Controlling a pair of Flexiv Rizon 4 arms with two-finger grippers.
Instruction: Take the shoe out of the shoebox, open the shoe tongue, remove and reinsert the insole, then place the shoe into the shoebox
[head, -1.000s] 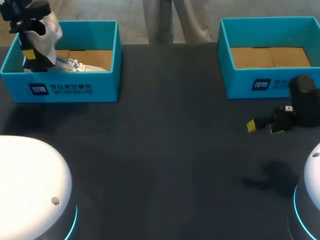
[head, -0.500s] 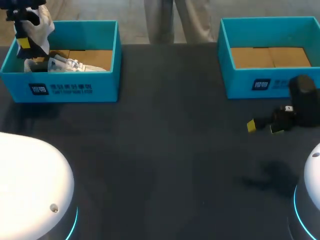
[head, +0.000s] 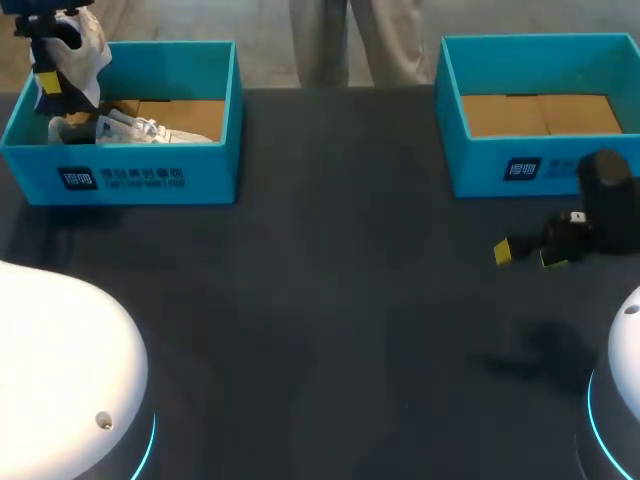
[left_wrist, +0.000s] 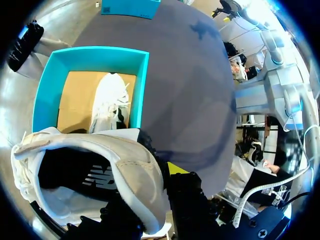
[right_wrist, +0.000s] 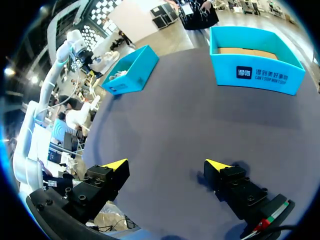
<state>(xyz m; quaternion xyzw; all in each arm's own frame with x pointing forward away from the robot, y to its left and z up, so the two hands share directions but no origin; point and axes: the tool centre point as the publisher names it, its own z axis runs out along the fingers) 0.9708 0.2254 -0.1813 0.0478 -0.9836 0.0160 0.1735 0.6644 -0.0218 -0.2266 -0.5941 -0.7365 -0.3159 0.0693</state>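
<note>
- Dark grey tabletop (head: 330, 300) fills the head view. A teal cardboard shoebox (head: 225, 130) sits under the left claw (head: 52, 88), and a second teal cardboard shoebox (head: 480, 170) stands just beyond the right claw (head: 525, 254).
- A white lace-up sneaker (head: 85, 50) hangs from the left claw above the box's far corner. A second white sneaker (head: 150, 130) lies on the brown box floor beneath it.
- Compared with a second ago, the left claw and its sneaker sit farther out and more of the second sneaker shows. Over the last half second hardly anything shifted, and the right claw is where it was.
- From the left wrist, the held sneaker (left_wrist: 120, 160) shows a black lining with a pale logo, its opening facing the camera. The claw pinches its side wall, with one yellow-tipped finger (left_wrist: 175, 168) outside and the other on the inner side. Below the claw is the shoebox (left_wrist: 142, 85) with the second sneaker (left_wrist: 110, 100).
- From the right wrist, the right claw (right_wrist: 165, 165) is spread wide over the tabletop. The second shoebox (right_wrist: 260, 75) is ahead and the first (right_wrist: 130, 72) well apart from it.
</note>
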